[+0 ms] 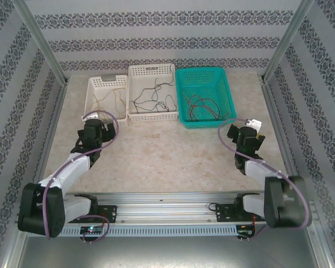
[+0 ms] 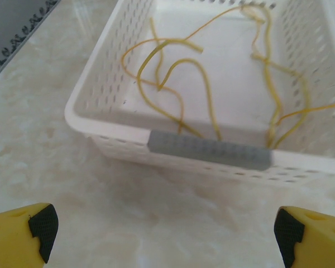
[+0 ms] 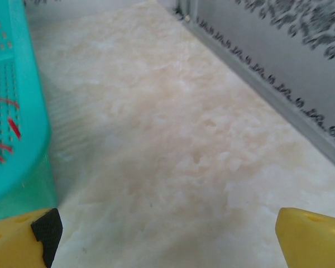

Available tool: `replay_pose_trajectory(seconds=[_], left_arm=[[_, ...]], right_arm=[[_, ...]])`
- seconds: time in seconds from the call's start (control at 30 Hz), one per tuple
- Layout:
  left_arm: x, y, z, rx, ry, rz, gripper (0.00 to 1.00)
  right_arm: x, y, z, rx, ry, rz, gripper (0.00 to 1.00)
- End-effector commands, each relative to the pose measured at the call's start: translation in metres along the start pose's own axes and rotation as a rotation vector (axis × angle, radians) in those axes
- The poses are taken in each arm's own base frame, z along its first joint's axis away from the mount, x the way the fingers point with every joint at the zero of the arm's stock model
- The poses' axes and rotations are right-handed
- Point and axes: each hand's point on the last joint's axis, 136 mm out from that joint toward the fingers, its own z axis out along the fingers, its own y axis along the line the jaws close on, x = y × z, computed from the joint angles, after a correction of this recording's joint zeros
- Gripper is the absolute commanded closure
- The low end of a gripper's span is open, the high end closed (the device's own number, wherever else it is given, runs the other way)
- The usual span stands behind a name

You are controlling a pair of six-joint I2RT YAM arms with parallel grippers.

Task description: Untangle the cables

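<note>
The left gripper (image 2: 164,233) and right gripper (image 3: 164,233) are wide open and hold nothing. The cables (image 1: 204,106) lie in baskets (image 1: 204,69) at the top middle (in messy loops). Grabbing many at once could tighten knots.

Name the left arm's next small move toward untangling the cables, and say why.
Probably ease the left gripper forward over the near rim of the small white basket and down toward the yellow cables. Its jaws stand open and empty over the table, just short of the basket, and the cables lie looped and crossed inside, untouched.
</note>
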Motion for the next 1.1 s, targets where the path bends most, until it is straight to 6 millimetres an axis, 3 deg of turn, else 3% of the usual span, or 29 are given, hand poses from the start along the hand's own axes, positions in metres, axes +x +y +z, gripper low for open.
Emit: replay_pose_trajectory(seconds=[0.0,0.1,0.17,0.23,0.33,0.4,0.43,0.6,0.63,0.73,1.07], left_arm=[[-0.024,0.005,0.009,-0.048,-0.164,0.049,0.00],[-0.007,0.002,0.026,-0.036,-0.170,0.103,0.00],[-0.011,0.003,0.032,-0.049,-0.198,0.080,0.00],[-0.013,0.005,0.040,0.003,-0.196,0.052,0.00],[-0.011,0.005,0.052,0.063,-0.223,0.039,0.00],[0.005,-0.012,0.056,0.158,-0.214,0.095,0.00],[0.000,-0.014,0.059,0.156,-0.245,0.104,0.00],[0.004,-0.015,0.060,0.157,-0.214,0.105,0.00],[0.002,-0.015,0.060,0.157,-0.233,0.106,0.00],[0.001,-0.004,0.057,0.073,-0.255,0.082,0.00],[0.000,-0.007,0.055,0.093,-0.269,0.090,0.00]], right_arm=[[-0.034,0.026,0.004,-0.131,-0.182,-0.034,0.02],[-0.021,0.051,0.015,-0.251,-0.125,-0.095,0.02],[-0.023,0.062,0.017,-0.318,-0.213,-0.095,0.02],[-0.016,0.048,0.018,-0.253,-0.135,-0.081,0.02],[-0.018,0.049,0.021,-0.228,-0.150,-0.095,0.02],[-0.020,0.051,0.021,-0.218,-0.155,-0.101,0.02],[-0.019,0.050,0.021,-0.210,-0.153,-0.103,0.02],[-0.010,0.058,0.021,-0.229,-0.120,-0.147,0.02],[-0.022,0.062,0.022,-0.236,-0.148,-0.140,0.02],[-0.022,0.062,0.022,-0.237,-0.146,-0.140,0.02],[-0.021,0.064,0.022,-0.249,-0.140,-0.140,0.02]])
